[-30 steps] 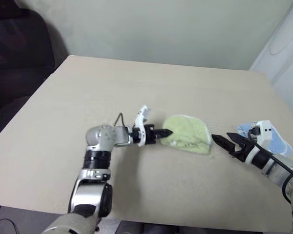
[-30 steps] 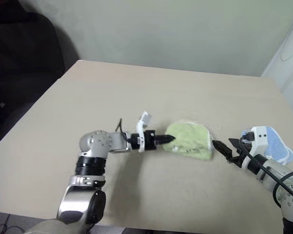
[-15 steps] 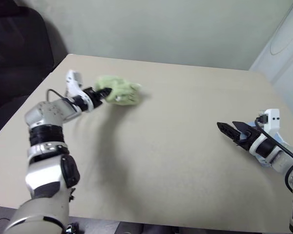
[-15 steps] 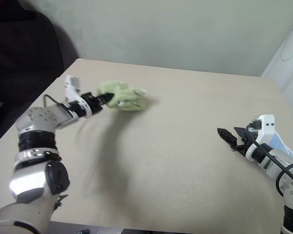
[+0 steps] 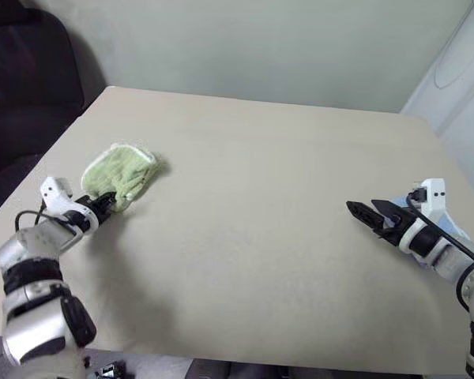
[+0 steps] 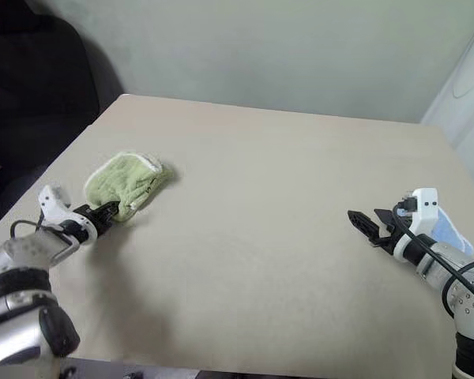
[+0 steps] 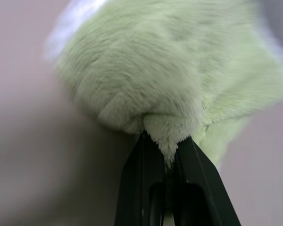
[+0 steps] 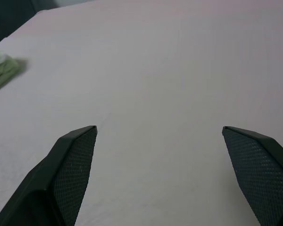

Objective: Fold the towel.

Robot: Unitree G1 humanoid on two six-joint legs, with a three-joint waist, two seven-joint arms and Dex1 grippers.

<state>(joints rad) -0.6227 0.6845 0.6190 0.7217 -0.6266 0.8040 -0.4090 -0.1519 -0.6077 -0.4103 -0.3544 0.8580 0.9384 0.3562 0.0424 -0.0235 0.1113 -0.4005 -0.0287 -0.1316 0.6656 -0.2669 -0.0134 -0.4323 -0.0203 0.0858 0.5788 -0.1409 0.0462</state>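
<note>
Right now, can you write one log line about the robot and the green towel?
light green terry cloth towel: bunched, table's left side | left pincer: shut on towel | right pincer: open, empty

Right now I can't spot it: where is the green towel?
In the head views the towel lies bunched near the table's left edge, pinched by the left claw.

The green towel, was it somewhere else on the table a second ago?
Yes. The towel went from mid-table to the table's left edge, pinched in the left gripper.
</note>
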